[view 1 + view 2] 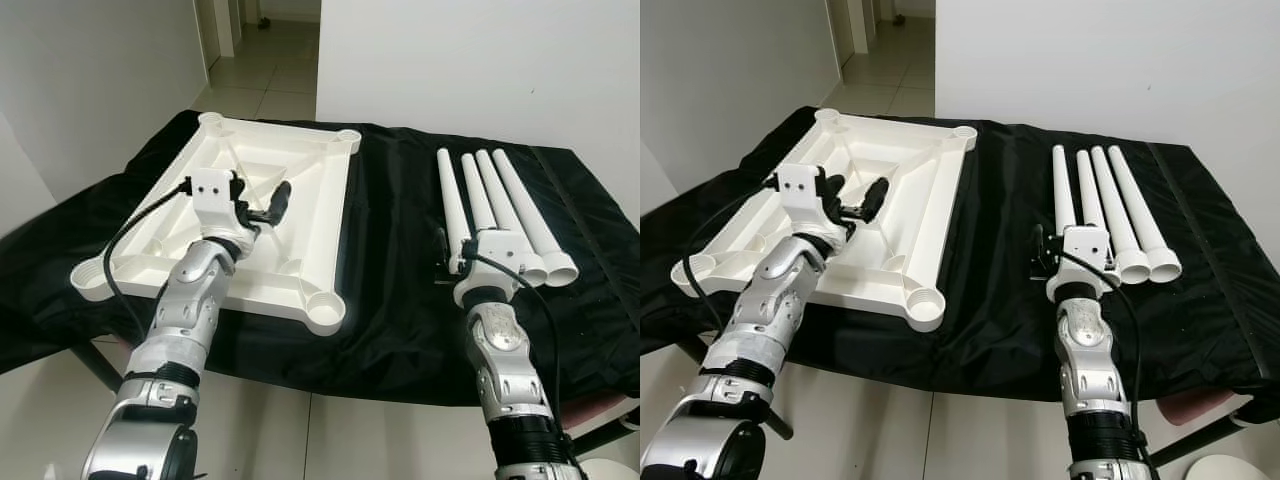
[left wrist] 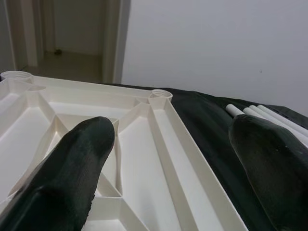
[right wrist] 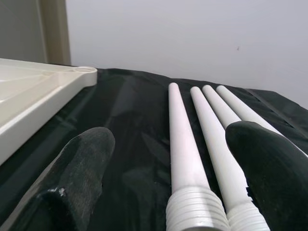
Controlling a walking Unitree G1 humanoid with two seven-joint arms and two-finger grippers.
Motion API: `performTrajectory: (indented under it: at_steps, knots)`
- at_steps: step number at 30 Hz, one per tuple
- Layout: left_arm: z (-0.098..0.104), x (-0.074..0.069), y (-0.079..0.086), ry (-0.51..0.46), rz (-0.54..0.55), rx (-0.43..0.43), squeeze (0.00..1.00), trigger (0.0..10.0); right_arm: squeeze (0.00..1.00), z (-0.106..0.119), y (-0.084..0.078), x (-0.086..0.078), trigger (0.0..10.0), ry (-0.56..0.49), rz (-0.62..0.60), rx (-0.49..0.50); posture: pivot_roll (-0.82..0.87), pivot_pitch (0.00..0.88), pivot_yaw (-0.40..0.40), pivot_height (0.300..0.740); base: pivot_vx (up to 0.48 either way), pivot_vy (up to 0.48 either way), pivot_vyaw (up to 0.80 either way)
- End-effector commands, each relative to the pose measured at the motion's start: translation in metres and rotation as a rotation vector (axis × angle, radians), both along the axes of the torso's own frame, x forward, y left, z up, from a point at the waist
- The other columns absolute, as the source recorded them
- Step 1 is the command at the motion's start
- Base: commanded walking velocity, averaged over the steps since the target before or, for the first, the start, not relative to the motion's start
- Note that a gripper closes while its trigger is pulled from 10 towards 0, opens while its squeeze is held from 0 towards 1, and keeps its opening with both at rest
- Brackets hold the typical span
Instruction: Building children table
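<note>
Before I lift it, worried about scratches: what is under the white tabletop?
A black cloth lies under the upside-down tabletop. Whatever the cloth covers beneath it is hidden.

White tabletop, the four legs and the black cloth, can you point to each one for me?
White tabletop (image 1: 300, 215): left eye view, on its ribbed underside, right half.
Four legs (image 1: 478, 195): left eye view, on the shaft of the second leg from the left.
Black cloth (image 1: 395, 250): left eye view, on the bare stretch between tabletop and legs.
</note>
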State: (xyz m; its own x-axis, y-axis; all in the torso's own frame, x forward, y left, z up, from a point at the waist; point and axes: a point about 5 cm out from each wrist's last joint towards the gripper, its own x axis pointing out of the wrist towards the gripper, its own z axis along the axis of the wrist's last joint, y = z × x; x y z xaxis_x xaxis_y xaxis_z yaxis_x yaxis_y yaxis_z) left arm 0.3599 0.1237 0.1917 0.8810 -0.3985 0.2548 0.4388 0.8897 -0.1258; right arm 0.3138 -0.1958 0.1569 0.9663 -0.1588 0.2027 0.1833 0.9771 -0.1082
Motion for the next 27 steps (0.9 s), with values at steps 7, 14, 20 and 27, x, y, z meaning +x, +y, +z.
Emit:
performTrajectory:
  at_steps: [7, 14, 20, 27]
  knots:
    - [-0.002, -0.008, -0.012, 0.009, -0.132, 0.003, 0.0, 10.0, 0.0, 0.0, -0.005, 0.004, 10.0, 0.022, 0.011, 0.039, -0.02, 0.0, -0.01, 0.74, 0.0, 0.0, 0.0]
    - [0.003, -0.008, -0.014, -0.002, -0.147, 0.01, 0.0, 10.0, 1.0, 0.007, -0.003, 0.007, 10.0, -0.016, 0.059, 0.073, -0.02, 0.027, -0.011, 0.74, 0.0, 0.0, 0.0]
    - [0.003, -0.009, -0.007, -0.007, -0.129, 0.03, 0.0, 10.0, 0.0, 0.009, 0.001, 0.005, 10.0, -0.026, 0.092, 0.033, -0.02, 0.043, -0.01, 0.74, 0.0, 0.0, 0.0]
    - [0.002, -0.011, -0.009, 0.003, -0.133, 0.009, 0.0, 10.0, 0.0, 0.009, -0.003, 0.003, 10.0, -0.047, 0.076, 0.046, -0.03, 0.036, -0.012, 0.74, 0.0, 0.0, 0.0]
